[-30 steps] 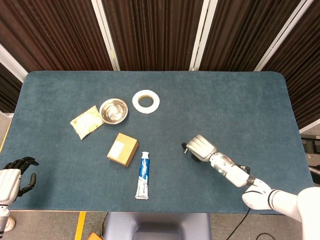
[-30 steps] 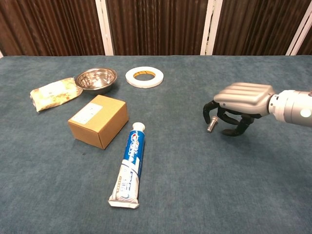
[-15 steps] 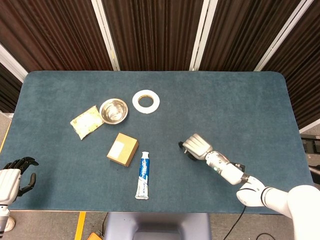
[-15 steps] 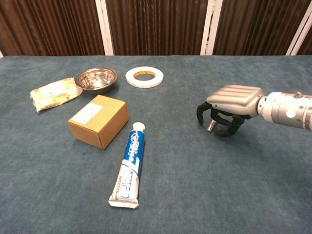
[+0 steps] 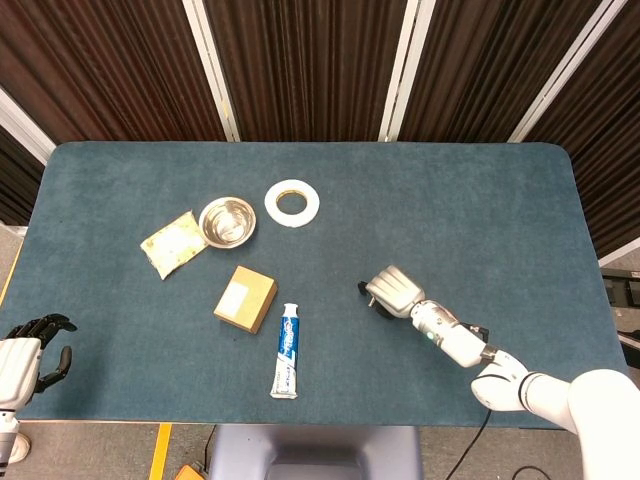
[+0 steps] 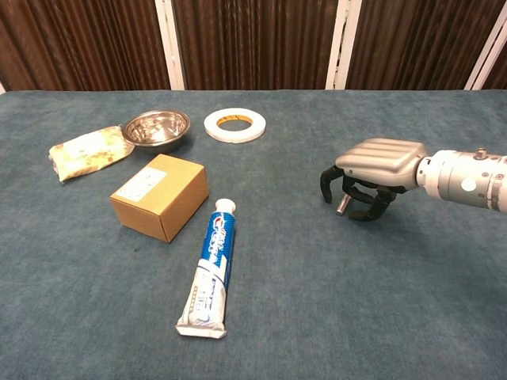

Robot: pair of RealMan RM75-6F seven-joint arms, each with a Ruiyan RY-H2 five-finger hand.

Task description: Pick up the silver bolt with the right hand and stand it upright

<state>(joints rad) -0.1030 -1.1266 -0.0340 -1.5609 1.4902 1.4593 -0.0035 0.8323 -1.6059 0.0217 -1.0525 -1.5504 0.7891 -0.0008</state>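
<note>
The silver bolt (image 6: 342,205) is short and lies flat on the table's blue cloth. My right hand (image 6: 375,169) arches over it palm down, its dark fingers curled around the bolt but not yet holding it. In the head view the same right hand (image 5: 393,290) is right of the table's middle, and only a sliver of the bolt (image 5: 369,294) shows at its left edge. My left hand (image 5: 24,352) hangs off the table's front left corner, fingers apart, holding nothing.
A toothpaste tube (image 6: 211,267) lies left of the right hand, with a cardboard box (image 6: 160,195) beyond it. Further back are a steel bowl (image 6: 157,127), a yellow packet (image 6: 89,150) and a white tape roll (image 6: 234,124).
The right hand slid a little to the left over the bolt and the bolt stayed where it lay. Over the last half second almost nothing moved. The left hand stayed still.
</note>
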